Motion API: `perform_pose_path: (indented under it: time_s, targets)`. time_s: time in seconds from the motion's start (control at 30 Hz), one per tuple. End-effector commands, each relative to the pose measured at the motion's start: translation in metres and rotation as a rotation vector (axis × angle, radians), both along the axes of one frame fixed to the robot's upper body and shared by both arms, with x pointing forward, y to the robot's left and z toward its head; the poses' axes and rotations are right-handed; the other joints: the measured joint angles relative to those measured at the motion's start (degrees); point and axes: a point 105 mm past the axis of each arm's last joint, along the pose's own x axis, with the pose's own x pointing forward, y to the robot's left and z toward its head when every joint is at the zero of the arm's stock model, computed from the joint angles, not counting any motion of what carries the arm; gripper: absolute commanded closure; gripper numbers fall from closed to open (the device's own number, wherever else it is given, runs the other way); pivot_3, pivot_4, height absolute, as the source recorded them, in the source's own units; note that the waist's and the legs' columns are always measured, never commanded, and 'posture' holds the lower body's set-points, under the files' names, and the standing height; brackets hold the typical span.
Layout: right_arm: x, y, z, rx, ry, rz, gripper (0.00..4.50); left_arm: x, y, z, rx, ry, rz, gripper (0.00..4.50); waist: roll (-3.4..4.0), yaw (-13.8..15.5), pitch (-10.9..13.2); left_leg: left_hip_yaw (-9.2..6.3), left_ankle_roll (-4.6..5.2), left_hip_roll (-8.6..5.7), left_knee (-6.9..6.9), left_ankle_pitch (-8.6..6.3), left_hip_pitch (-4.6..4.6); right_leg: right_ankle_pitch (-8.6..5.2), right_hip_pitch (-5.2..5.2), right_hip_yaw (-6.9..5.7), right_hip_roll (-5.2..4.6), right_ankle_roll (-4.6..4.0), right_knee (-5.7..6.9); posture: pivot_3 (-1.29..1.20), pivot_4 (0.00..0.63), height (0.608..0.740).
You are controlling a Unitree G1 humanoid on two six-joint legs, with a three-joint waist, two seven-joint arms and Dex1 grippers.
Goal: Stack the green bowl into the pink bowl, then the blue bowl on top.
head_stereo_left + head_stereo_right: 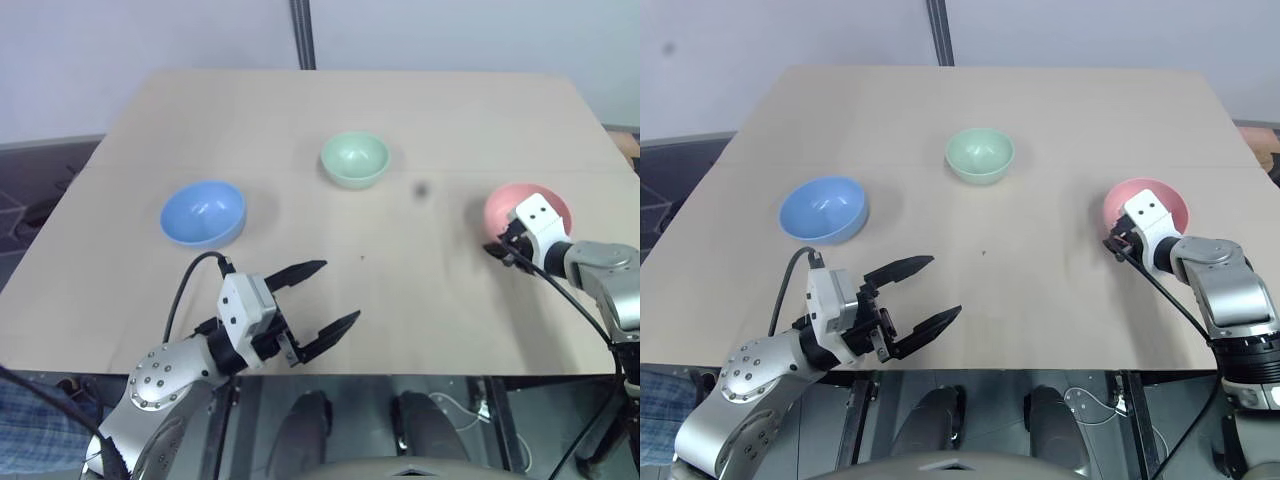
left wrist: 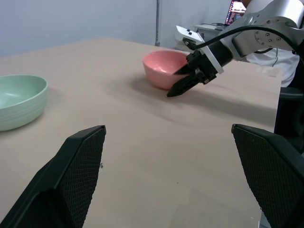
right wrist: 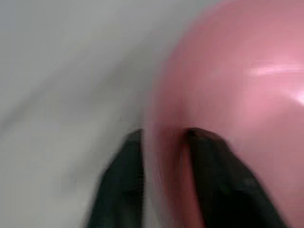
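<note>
Three smooth round bowls stand apart on a pale wooden table (image 1: 300,120): the green bowl (image 1: 354,158) at centre, the blue bowl (image 1: 203,212) to its left and nearer the robot, the pink bowl (image 1: 515,205) to its right, its near wall partly hidden by the right gripper (image 2: 176,88). That gripper's two black fingers (image 3: 118,190) are closing over the pink bowl's rim, one inside and one outside, their tips blurred in the right wrist view. The left gripper (image 1: 320,300), nearer than the blue bowl, hangs with its textured fingers spread wide, grasping nothing.

R tool (image 3: 164,185) | fingers astride pink bowl (image 3: 237,95) rim | blurred
</note>
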Motion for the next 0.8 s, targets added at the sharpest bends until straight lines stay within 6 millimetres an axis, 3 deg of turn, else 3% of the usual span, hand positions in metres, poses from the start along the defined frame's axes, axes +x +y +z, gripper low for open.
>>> perform_pose_path:
  time_s: [0.03,0.17,0.33,0.53,0.8]
  targets:
    - [-0.001,0.002,0.006,-0.015,-0.021,0.026,4.47,-0.002,0.0,0.005,-0.008,-0.024,-0.002,0.0,-0.08,0.0,0.0,0.0,0.0,0.01,0.0,0.0,0.02,0.0,0.0,0.0,0.01,0.0,0.0,0.0,0.15,0.74]
    - [0.001,0.008,0.013,-0.03,-0.066,0.07,4.47,-0.003,0.0,0.005,-0.011,-0.02,0.0,0.0,-0.06,-0.1,0.0,0.0,0.0,0.04,0.0,0.0,0.02,0.0,0.0,0.0,0.04,0.0,0.02,0.0,0.15,0.74]
    - [-0.02,0.06,0.032,-0.021,-0.165,0.419,4.47,-0.002,0.002,0.005,-0.002,-0.015,0.01,0.0,0.02,-0.2,0.0,-0.01,0.0,0.05,0.0,0.0,0.01,0.0,-0.03,-0.01,0.05,0.0,0.02,0.0,0.15,0.74]
    - [-0.058,0.132,0.022,-0.118,-0.265,0.794,4.47,0.002,0.009,0.0,0.021,0.001,0.046,0.0,0.01,-0.1,0.1,-0.04,0.0,0.04,0.0,0.0,-0.01,0.0,-0.02,-0.04,0.04,0.01,0.0,0.0,0.15,0.74]
    - [-0.084,0.181,0.003,-0.15,-0.265,1.024,4.47,0.003,0.025,-0.011,0.062,0.03,0.095,0.0,-0.03,-0.1,0.1,-0.06,0.0,0.04,0.0,0.0,-0.01,-0.01,-0.03,-0.06,0.03,0.0,0.0,0.0,0.15,0.74]
